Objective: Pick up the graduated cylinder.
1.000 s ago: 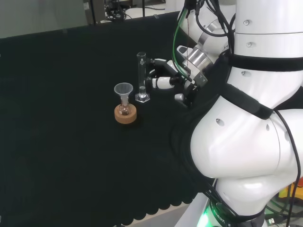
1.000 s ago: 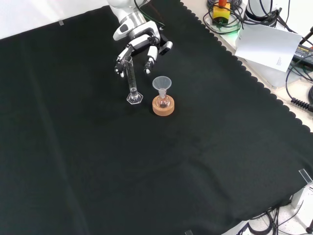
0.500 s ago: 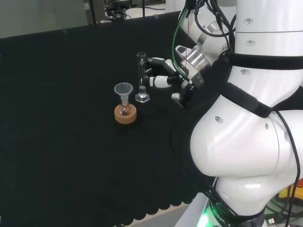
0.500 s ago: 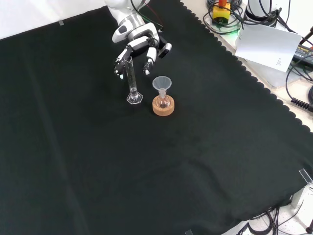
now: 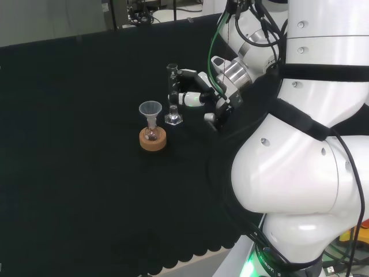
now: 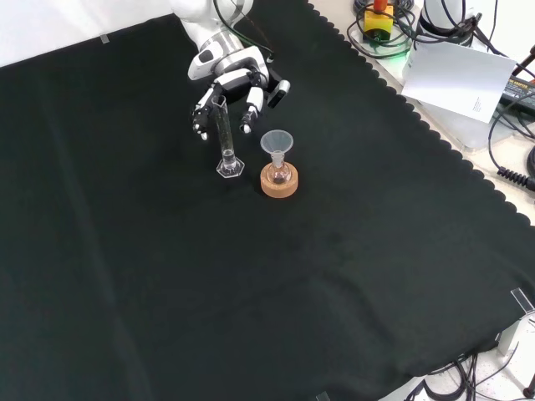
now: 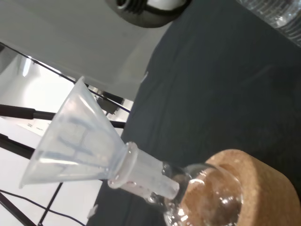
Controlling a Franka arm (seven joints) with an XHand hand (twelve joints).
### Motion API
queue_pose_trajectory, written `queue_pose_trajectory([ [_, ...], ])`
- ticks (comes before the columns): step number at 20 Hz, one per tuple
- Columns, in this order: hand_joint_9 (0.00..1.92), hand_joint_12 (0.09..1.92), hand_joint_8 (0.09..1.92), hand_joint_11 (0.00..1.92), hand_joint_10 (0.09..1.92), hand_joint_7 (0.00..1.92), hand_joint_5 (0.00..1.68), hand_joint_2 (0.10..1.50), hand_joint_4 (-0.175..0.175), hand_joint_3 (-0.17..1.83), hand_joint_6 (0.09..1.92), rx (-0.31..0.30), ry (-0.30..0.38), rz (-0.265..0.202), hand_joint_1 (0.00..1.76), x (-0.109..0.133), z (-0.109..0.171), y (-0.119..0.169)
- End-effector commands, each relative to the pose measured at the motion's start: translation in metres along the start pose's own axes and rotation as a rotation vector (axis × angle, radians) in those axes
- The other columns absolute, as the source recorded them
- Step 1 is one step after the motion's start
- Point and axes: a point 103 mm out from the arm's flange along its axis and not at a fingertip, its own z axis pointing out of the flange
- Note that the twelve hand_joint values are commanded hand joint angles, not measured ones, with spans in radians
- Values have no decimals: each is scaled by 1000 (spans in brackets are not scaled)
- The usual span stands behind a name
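The graduated cylinder (image 5: 172,92) is a tall clear tube on a hexagonal foot, standing upright on the black cloth (image 5: 81,173). In the front view the cylinder (image 6: 224,138) rises between the spread fingers (image 6: 248,107) of my hand (image 6: 227,77). The hand (image 5: 199,95) is open, its fingers only slightly bent beside the tube's upper part. Whether they touch the glass I cannot tell. In the wrist view a strip of ribbed clear glass (image 7: 277,12) lies at the corner.
Beside the cylinder stands a small round flask (image 7: 200,186) on a cork ring (image 6: 279,183) with a clear funnel (image 6: 277,142) in its neck. The funnel (image 5: 150,108) and cork ring (image 5: 153,139) stand just left of the cylinder in the head view.
The hand has moved closer to the cylinder, leftward in the head view, and its fingers now flank the tube's top. The cylinder and flask have not moved.
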Motion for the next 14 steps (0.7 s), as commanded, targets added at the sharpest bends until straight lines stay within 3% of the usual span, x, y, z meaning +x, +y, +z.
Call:
queue_pose_trajectory([
  [1, 674, 1293, 627, 355, 519, 488, 602, 931, -13, -175, 325, -17, 26, -22, 1139, 2, 7, 4],
  [3, 695, 1290, 623, 368, 505, 509, 551, 939, -8, -175, 528, -22, 35, -19, 1153, 1, 9, 5],
  [6, 720, 1287, 628, 385, 504, 539, 537, 951, -2, -175, 675, -21, 43, -18, 1167, -1, 11, 6],
  [14, 742, 1279, 632, 404, 502, 562, 547, 968, 4, -175, 762, -24, 72, -13, 1183, -6, 17, 8],
])
